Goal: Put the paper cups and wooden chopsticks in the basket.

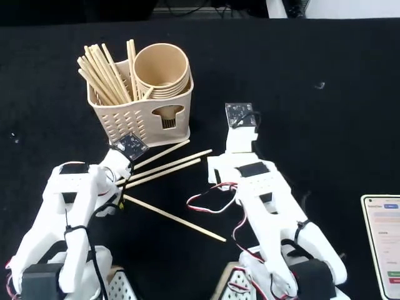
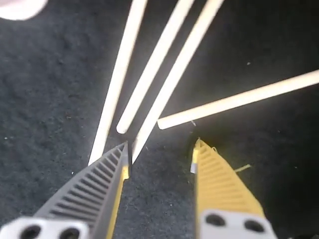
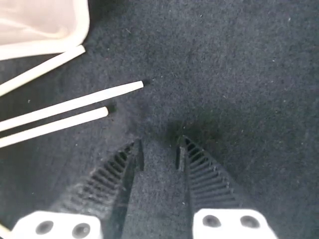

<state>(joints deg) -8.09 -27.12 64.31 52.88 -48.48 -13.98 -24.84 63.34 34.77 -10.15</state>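
A beige basket (image 1: 140, 119) stands at the back left, with stacked paper cups (image 1: 161, 67) and a bundle of wooden chopsticks (image 1: 103, 75) in it. Three loose chopsticks (image 1: 167, 164) lie fanned out just in front of the basket, and a fourth chopstick (image 1: 175, 217) lies slanted nearer the arms. My left gripper (image 2: 160, 147) is open low over the near ends of these sticks. One stick end (image 2: 137, 147) lies between its fingers, just inside the grey one. My right gripper (image 3: 159, 144) hovers narrowly open over bare cloth, a little short of the far stick tips (image 3: 124, 89), holding nothing.
A corner of the basket (image 3: 45, 30) lies beyond the right gripper. A phone (image 1: 382, 244) lies at the table's right edge. Red and white wires (image 1: 212, 203) loop between the two arms. The table is covered in black cloth (image 1: 312, 125).
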